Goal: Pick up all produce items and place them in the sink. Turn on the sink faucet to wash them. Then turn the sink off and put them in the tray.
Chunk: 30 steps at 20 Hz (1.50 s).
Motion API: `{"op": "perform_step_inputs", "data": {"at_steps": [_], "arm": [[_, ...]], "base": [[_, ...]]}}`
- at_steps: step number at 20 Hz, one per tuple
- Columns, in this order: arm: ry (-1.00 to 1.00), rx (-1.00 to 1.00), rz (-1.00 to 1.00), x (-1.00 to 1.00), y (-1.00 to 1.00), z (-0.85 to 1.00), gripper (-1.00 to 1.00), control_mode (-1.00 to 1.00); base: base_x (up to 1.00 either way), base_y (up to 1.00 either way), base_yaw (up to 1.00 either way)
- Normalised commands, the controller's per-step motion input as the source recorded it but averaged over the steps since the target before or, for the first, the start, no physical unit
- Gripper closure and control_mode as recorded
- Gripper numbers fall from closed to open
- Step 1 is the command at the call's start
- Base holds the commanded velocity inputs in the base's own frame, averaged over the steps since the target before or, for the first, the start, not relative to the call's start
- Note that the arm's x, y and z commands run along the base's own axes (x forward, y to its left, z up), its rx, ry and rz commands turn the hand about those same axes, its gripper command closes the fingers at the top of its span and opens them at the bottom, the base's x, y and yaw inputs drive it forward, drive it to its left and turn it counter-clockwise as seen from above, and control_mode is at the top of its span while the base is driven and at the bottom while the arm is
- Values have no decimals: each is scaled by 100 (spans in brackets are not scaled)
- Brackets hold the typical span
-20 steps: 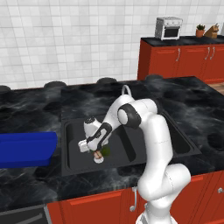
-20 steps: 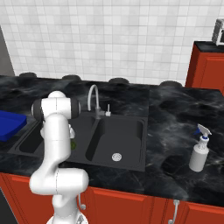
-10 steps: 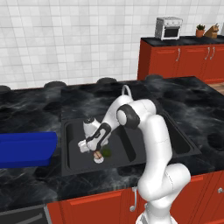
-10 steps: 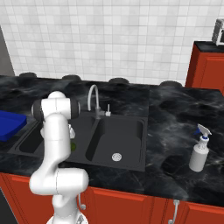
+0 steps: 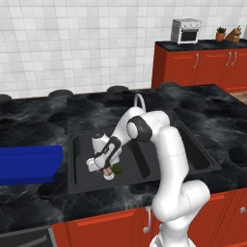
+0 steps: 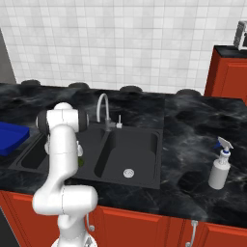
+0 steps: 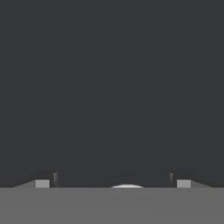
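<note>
Left base view catches the hand (image 5: 102, 170) low in the sink's (image 5: 144, 170) left basin, jaws spread wide, holding nothing, with the dark green ball (image 5: 116, 169) just beside it and the blue tray (image 5: 29, 164) on the worktop (image 5: 212, 116) to the left. Right base view adds the faucet (image 6: 102, 109), the right basin's drain (image 6: 128, 172) and a spray bottle (image 6: 219, 169); the arm reaches forward and down into the basin.

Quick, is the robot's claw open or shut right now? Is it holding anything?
Claw: open, fingers spread wide, low in the sink beside the dark green ball, holding nothing.
</note>
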Motion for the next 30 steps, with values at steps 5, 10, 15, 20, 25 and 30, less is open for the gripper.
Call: {"op": "perform_step_inputs", "data": {"at_steps": [5,10,15,20,25,30], "arm": [[3,0,0,-28,-6,-15,-100,-100],[0,0,0,-38,-13,-6,-100,-100],[0,0,-2,-46,-12,0,-100,-100],[0,0,-2,-32,-12,0,-100,-100],[0,0,-2,-26,-11,0,-100,-100],[0,0,-2,-37,-11,0,-100,-100]], "base": [[0,0,0],[0,0,0],[0,0,0],[0,0,0],[0,0,0],[0,0,0]]}}
